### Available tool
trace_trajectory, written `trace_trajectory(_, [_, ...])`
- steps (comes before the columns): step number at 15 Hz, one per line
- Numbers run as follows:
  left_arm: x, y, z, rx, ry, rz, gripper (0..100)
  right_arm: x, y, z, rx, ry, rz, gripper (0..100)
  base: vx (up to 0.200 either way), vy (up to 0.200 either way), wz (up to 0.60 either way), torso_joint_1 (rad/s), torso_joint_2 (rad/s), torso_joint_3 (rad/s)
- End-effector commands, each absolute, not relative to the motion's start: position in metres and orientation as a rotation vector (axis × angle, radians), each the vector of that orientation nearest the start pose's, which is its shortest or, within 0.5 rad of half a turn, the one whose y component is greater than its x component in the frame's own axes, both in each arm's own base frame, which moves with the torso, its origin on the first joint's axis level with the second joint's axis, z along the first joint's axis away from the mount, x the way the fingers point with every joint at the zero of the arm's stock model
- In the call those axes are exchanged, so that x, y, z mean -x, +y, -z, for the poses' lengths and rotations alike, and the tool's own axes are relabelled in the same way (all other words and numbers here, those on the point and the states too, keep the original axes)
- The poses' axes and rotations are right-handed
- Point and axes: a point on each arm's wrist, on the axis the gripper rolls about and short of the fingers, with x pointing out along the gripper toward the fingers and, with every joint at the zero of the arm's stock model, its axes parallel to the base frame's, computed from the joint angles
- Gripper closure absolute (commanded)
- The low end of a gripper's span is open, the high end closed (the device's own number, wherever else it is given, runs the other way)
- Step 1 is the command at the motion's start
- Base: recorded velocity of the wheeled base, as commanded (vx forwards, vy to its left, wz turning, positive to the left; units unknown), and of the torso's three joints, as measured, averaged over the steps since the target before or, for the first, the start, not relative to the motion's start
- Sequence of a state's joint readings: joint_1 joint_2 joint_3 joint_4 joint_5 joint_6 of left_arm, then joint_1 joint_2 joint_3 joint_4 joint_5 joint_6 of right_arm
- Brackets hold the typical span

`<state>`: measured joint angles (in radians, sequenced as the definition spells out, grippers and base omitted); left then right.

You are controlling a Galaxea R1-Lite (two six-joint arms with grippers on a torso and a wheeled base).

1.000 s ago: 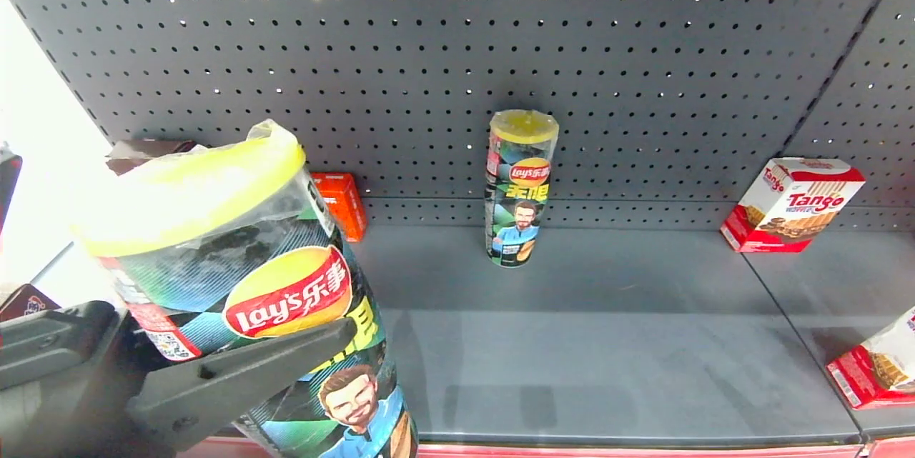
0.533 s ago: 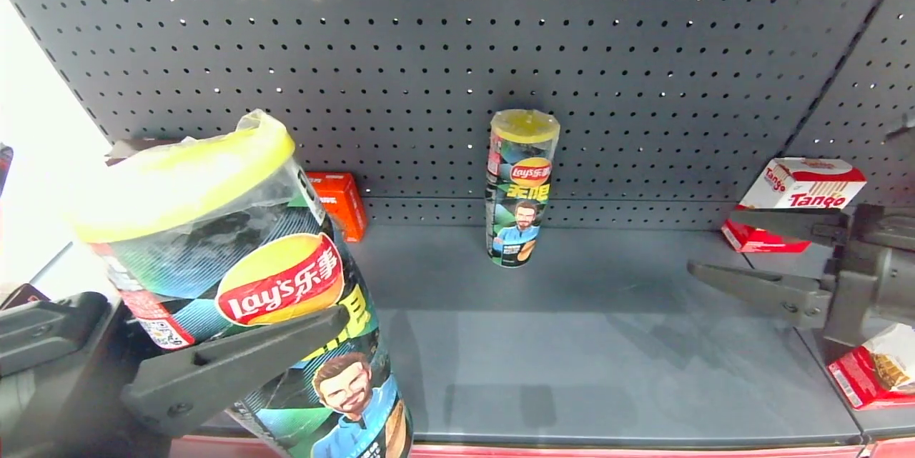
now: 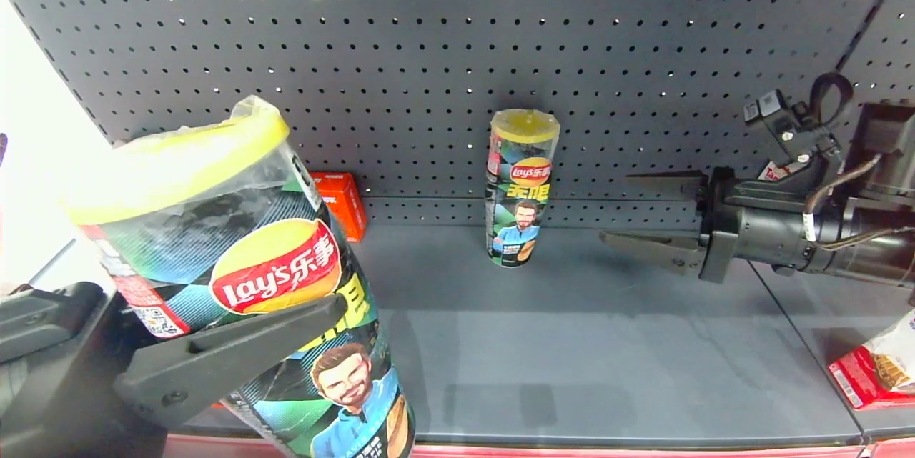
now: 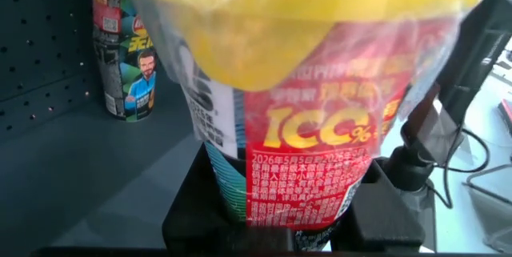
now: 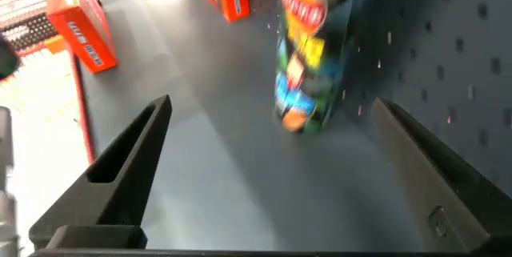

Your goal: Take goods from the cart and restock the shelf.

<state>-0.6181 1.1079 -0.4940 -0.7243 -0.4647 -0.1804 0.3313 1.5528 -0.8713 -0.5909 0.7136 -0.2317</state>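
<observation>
My left gripper point(image 3: 275, 301) is shut on a tall chip can point(image 3: 236, 258) with a yellow lid, held upright and slightly tilted at the shelf's front left. The left wrist view has this can point(image 4: 304, 105) up close, between the gripper's jaws. A second chip can point(image 3: 522, 186) stands upright at the back middle of the grey shelf point(image 3: 572, 344), against the pegboard. My right gripper point(image 3: 618, 208) hangs open to the right of that can, fingers pointing at it, apart from it. Between the open fingers in the right wrist view point(image 5: 272, 109), the standing can point(image 5: 308, 57) is ahead.
An orange box point(image 3: 342, 204) stands at the back left of the shelf. A red wafer box point(image 3: 872, 365) lies at the front right edge. The right arm covers most of another wafer box point(image 3: 775, 171) at the back right. Bare shelf surface lies between the two cans.
The right arm came in from the right and moved left toward the standing can, covering the back wafer box. The left gripper and its can shifted slightly left and up.
</observation>
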Motion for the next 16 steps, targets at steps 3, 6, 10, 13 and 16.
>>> trace_trajectory(3, [-0.119, -0.097, -0.246, 0.199, -0.017, 1.108, 100, -0.307, 0.115, -0.222, 0.195, -0.106, -1.239, 0, 0.0, 0.0, 0.0, 0.0, 0.0, 0.0])
trace_trajectory(6, [-0.118, -0.097, -0.246, 0.198, -0.015, 1.125, 100, -0.317, 0.118, -0.221, 0.2, -0.131, -1.264, 0, 0.0, 0.0, 0.0, 0.0, 0.0, 0.0])
trace_trajectory(10, [-0.121, -0.1, -0.25, 0.211, -0.014, 1.132, 100, -0.35, 0.129, -0.22, 0.205, -0.16, -1.277, 0, 0.0, 0.0, 0.0, 0.0, 0.0, 0.0])
trace_trajectory(13, [-0.122, -0.1, -0.25, 0.223, -0.005, 1.131, 100, -0.374, 0.141, -0.198, 0.186, -0.12, -1.282, 0, 0.0, 0.0, 0.0, 0.0, 0.0, 0.0])
trace_trajectory(16, [-0.122, -0.1, -0.25, 0.223, -0.005, 1.131, 100, -0.381, 0.151, -0.185, 0.17, -0.091, -1.297, 0, 0.0, 0.0, 0.0, 0.0, 0.0, 0.0])
